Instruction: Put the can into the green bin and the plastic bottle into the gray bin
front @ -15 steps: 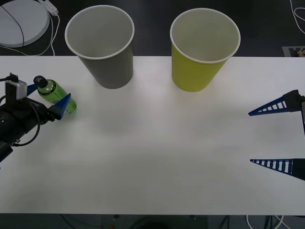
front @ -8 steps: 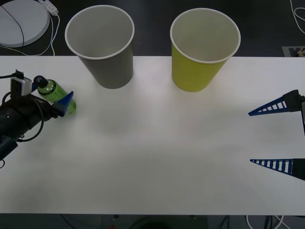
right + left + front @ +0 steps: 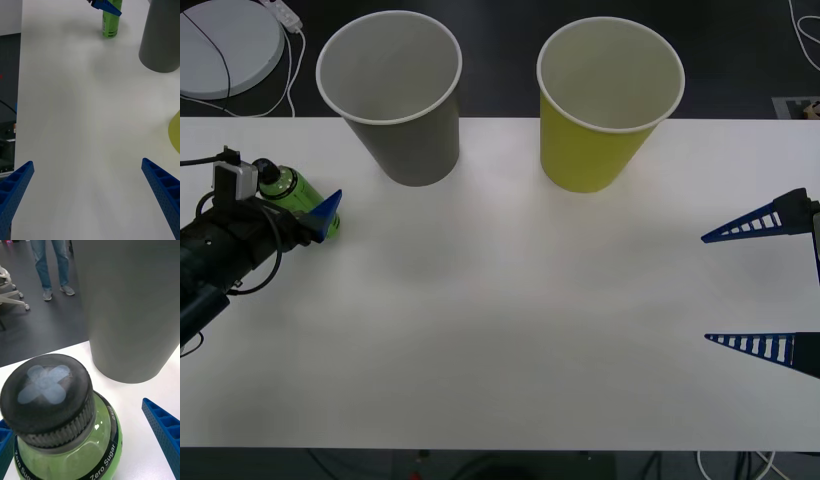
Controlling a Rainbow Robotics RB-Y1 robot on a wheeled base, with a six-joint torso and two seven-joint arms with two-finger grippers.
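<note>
Front view: small bright green plastic bottle with black screw cap [image 3: 295, 188] upright at the white table's [image 3: 500, 330] left edge, between the spread blue fingers of the left gripper [image 3: 288, 205], not yet pinched. Probably light, smooth-walled, easily tipped; best taken mid-body below the ribbed cap. Just beyond, large gray paper cup [image 3: 395, 95]; beside that, large yellow-green paper cup [image 3: 608, 100]. Tall gray rim to clear, likely. Right gripper [image 3: 752, 286] parked far right, fingers wide apart.
</note>
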